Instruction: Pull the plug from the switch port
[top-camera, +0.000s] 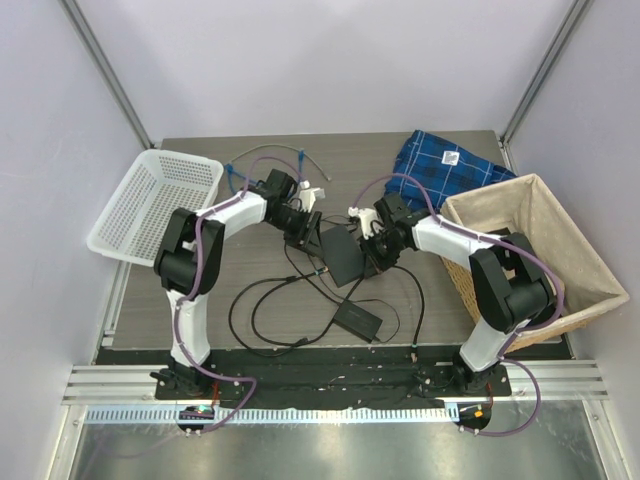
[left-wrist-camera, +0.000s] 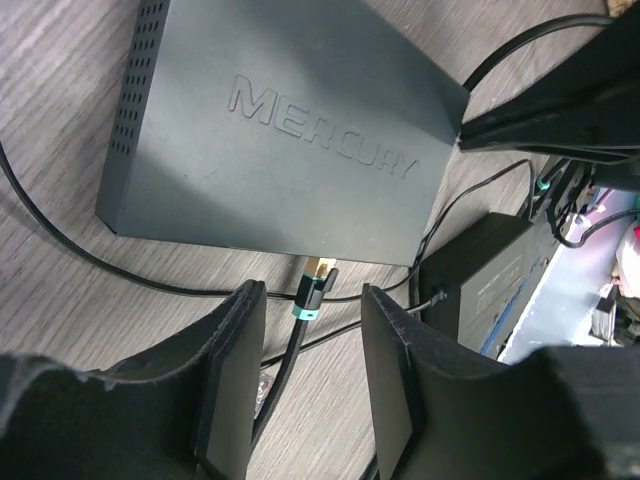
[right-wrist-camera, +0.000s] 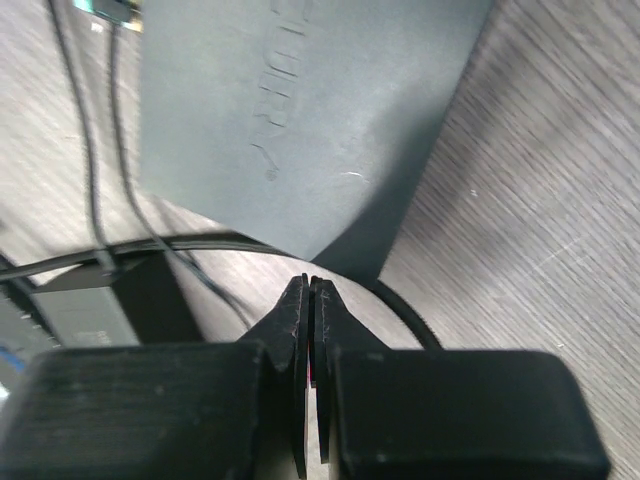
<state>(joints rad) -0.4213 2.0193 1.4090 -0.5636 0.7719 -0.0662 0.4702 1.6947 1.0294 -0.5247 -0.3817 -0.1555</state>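
Observation:
The switch (top-camera: 340, 252) is a flat dark grey box marked MERCURY (left-wrist-camera: 290, 130) on the wooden table. A black plug (left-wrist-camera: 315, 285) with a gold tip and a teal ring sits at a port on its left long edge, its flat black cable trailing toward me. My left gripper (left-wrist-camera: 312, 295) is open, with one finger (left-wrist-camera: 235, 370) on each side of the plug and not touching it. My right gripper (right-wrist-camera: 308, 288) is shut and empty, its tips just off a corner of the switch (right-wrist-camera: 300, 110). It shows in the top view (top-camera: 368, 242) at the switch's right side.
A black power brick (top-camera: 358, 318) with a black cord lies in front of the switch, amid loops of black cable (top-camera: 265, 300). A white plastic basket (top-camera: 150, 205) stands at the left. A wicker basket (top-camera: 530, 250) is at the right and a blue checked cloth (top-camera: 445, 165) behind it.

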